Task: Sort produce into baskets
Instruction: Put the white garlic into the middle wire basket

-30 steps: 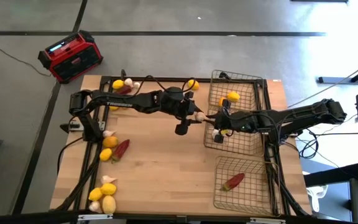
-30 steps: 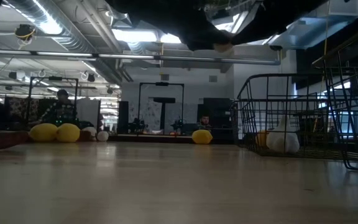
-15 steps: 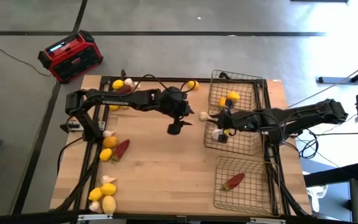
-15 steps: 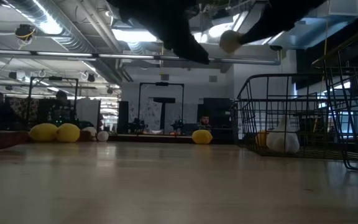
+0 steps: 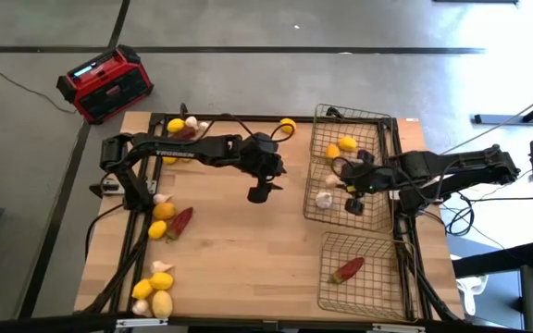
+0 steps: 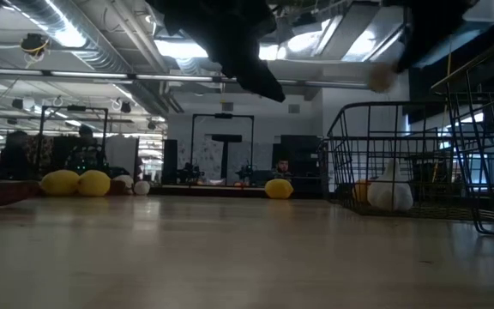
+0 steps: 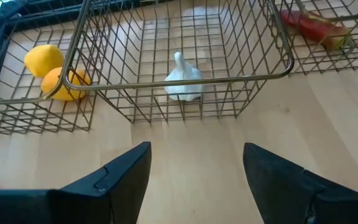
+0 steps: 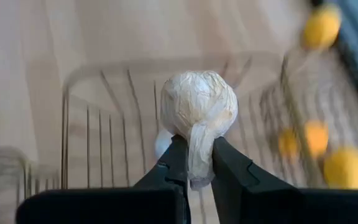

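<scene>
Two hands are in view. Lettering on the left arm's link is seen from above and reads 'TROSSEN'. A garlic bulb is pinched by its papery neck between the closed fingers of the right hand, held over the middle wire basket. A second garlic bulb is seen lying inside that basket. The left hand is held spread and empty over the bench, just beside the basket.

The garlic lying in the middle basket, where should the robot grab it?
Probably by the round body of the garlic, coming straight down from above. Its thin stalk points up and looks too slim to pinch well, and the basket walls fence off every side, so only the open top is free.
</scene>
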Available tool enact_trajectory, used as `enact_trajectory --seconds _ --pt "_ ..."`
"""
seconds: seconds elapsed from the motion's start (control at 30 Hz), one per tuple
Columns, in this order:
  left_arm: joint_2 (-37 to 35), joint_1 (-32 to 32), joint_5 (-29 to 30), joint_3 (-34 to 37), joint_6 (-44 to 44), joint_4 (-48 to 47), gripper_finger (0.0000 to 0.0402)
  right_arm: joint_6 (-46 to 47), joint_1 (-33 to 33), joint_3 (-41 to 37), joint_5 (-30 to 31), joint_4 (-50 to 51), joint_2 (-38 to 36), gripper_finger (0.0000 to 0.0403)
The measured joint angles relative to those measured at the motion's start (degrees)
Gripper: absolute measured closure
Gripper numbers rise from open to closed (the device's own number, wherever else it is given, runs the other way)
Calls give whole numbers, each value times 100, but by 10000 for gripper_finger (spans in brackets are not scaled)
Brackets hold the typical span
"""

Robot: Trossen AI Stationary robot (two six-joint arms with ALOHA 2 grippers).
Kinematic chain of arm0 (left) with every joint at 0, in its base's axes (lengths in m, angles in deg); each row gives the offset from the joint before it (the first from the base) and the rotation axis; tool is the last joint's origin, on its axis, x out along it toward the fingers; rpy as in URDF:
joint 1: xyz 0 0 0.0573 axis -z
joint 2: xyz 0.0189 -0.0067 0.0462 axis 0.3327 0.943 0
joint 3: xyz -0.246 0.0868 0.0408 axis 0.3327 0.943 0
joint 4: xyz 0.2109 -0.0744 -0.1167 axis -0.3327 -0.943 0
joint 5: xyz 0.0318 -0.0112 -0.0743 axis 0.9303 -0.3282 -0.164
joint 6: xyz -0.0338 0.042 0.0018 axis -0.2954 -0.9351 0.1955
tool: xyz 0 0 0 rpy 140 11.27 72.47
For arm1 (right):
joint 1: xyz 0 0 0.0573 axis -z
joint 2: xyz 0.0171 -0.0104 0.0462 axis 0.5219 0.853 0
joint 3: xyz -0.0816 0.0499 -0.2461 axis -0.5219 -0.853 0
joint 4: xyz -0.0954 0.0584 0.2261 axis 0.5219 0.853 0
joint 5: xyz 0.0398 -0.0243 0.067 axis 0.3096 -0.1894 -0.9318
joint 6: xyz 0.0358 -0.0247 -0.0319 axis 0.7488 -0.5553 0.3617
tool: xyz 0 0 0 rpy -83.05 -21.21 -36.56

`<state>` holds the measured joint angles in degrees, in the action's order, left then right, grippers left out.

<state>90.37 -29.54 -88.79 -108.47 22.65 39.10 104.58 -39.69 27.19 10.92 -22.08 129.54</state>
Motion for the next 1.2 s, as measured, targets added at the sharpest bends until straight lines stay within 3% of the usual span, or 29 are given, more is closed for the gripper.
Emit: enact_trajectory --seconds 0.17,0.77,1.2 --pt "0 -2 0 0 -2 -3 151 724 -4 1 -281 587 2 363" --pt "0 -5 -2 0 -26 12 150 1510 25 -943 -402 471 28 363" --pt "0 -6 -3 0 -28 9 150 1043 1284 -1599 -876 -255 26 363"
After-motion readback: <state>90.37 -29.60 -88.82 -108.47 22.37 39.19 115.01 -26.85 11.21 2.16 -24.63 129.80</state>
